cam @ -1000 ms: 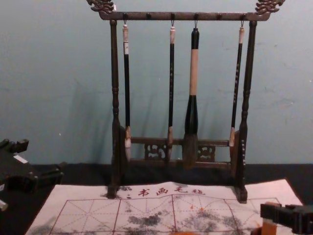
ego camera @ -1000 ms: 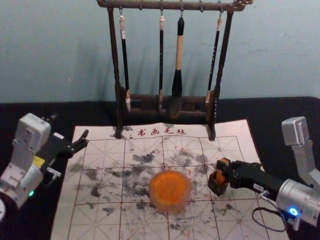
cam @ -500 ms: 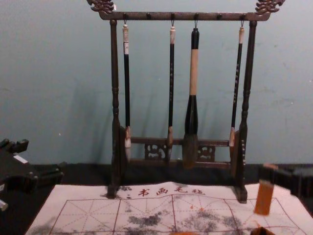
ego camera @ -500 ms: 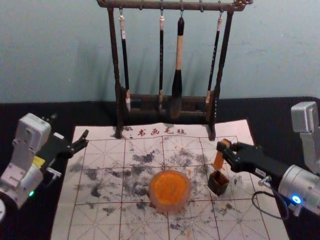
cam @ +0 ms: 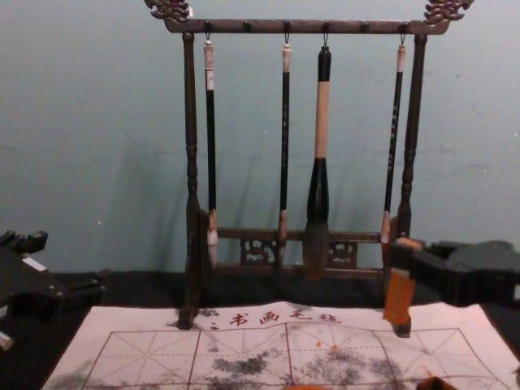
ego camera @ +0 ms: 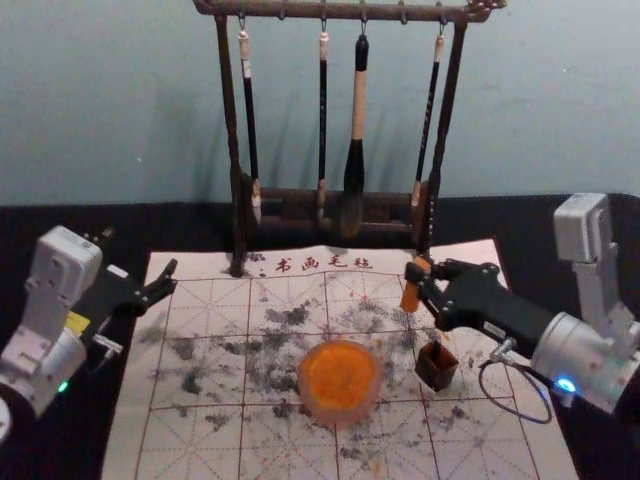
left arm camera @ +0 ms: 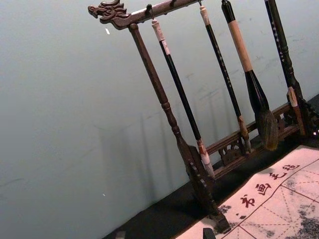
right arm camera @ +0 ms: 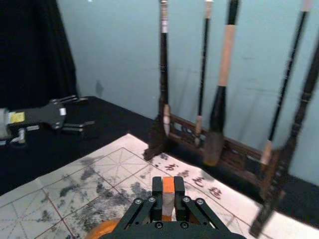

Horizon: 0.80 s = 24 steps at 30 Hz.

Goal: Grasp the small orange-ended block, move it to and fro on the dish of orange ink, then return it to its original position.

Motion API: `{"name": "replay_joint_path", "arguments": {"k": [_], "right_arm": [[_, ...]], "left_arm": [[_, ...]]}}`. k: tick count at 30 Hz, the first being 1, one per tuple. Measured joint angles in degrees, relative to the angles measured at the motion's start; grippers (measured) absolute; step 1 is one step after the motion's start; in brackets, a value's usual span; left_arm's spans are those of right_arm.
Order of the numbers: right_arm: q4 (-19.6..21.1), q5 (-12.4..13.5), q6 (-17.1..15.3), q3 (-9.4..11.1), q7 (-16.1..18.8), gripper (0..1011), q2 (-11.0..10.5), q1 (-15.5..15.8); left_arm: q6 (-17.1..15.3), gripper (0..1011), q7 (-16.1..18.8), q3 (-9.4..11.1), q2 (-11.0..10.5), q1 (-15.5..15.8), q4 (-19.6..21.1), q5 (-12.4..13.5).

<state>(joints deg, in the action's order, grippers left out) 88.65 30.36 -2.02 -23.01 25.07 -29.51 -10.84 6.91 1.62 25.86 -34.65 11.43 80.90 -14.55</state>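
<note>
The dark carved wooden rack (cam: 309, 28) stands at the back, four hanging brushes (cam: 322, 122) on it. The white gridded mat (ego camera: 210, 440) reads 书画毛毡 in dark red. At its left, the left gripper (ego camera: 140, 253) idles, fingers wide. The right gripper (ego camera: 418, 273), over the mat's right half, pinches the small orange-ended block (ego camera: 410, 297), farther back than before, beyond the round orange ink dish (ego camera: 340, 417) and square brown open box (ego camera: 434, 372).

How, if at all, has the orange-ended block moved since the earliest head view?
Yes. In the head view, the block has risen out of the small box, toward the brush rack and the view's left.
</note>
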Motion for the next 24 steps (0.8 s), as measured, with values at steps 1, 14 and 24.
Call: {"name": "replay_joint_path", "arguments": {"k": [1, 14, 24], "right_arm": [[-0.30, -0.42, 0.47, -0.25, 0.42, 80, 0.16, -0.22], [-5.01, -6.87, 6.91, -3.28, 4.62, 80, 3.35, -2.78], [-6.21, -9.39, 8.51, -5.69, 7.63, 80, 4.46, -3.16]], "left_arm": [[0.00, 1001, 0.00, 0.00, 0.00, 0.00, 0.00, 0.00], [0.00, 1001, 0.00, 0.00, 0.00, 0.00, 0.00, 0.00], [0.00, 1001, 0.00, 0.00, 0.00, 0.00, 0.00, 0.00]]}}
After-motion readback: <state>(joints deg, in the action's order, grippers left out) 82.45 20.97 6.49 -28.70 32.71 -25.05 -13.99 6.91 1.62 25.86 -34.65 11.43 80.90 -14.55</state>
